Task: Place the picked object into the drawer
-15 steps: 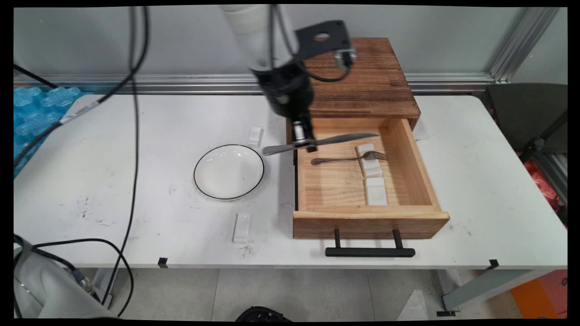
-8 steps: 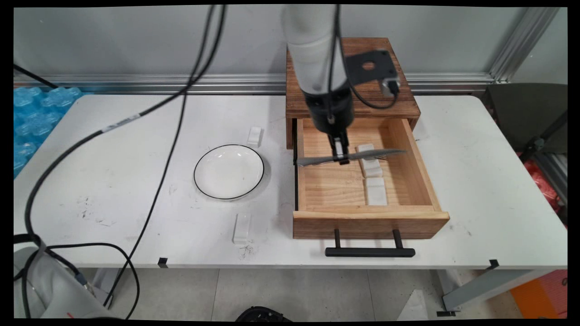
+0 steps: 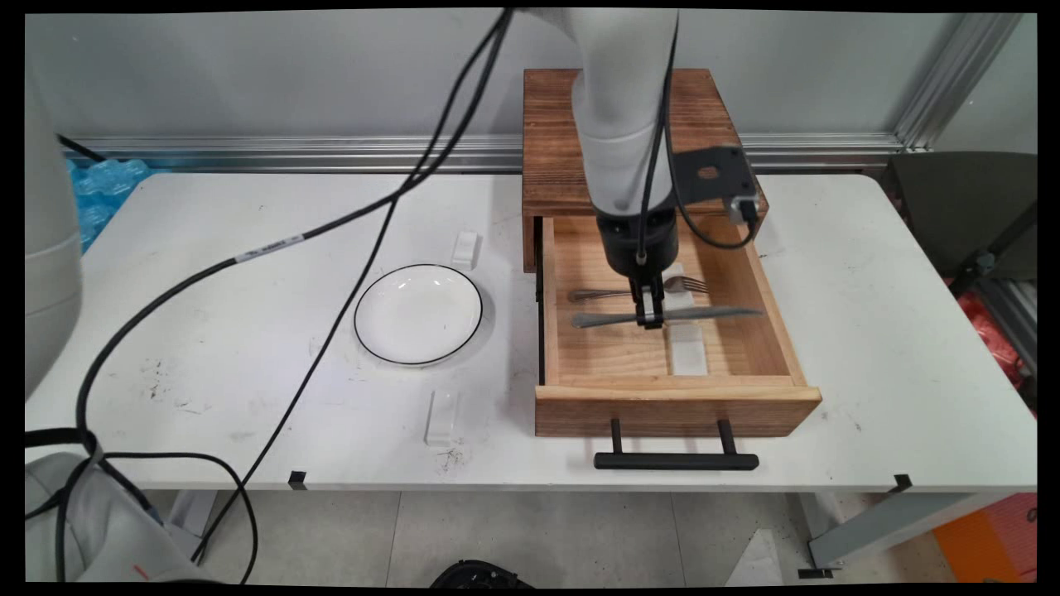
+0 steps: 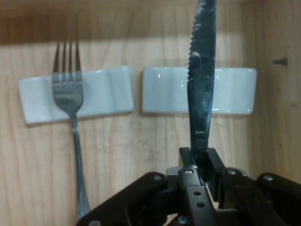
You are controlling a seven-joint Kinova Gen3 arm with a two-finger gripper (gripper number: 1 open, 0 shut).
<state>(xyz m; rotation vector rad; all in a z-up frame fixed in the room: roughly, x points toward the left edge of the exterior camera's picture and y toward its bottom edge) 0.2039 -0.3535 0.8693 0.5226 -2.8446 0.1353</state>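
Inside the open drawer (image 3: 766, 306), we see the gripper (image 3: 648, 316) pinching a knife (image 3: 704, 313) just beside the fork (image 3: 609, 293), near the walls.

You see a black-rimmed plate (image 3: 418, 314) at the middle of the table (image 3: 166, 215), a white rest (image 3: 465, 249) beyond it, and another rest (image 3: 441, 416) by the near edge.

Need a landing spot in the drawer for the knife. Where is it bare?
The gripper holds the knife above the near white rest, which is bare. The far rest carries the fork. The drawer floor left of the rests is open wood.
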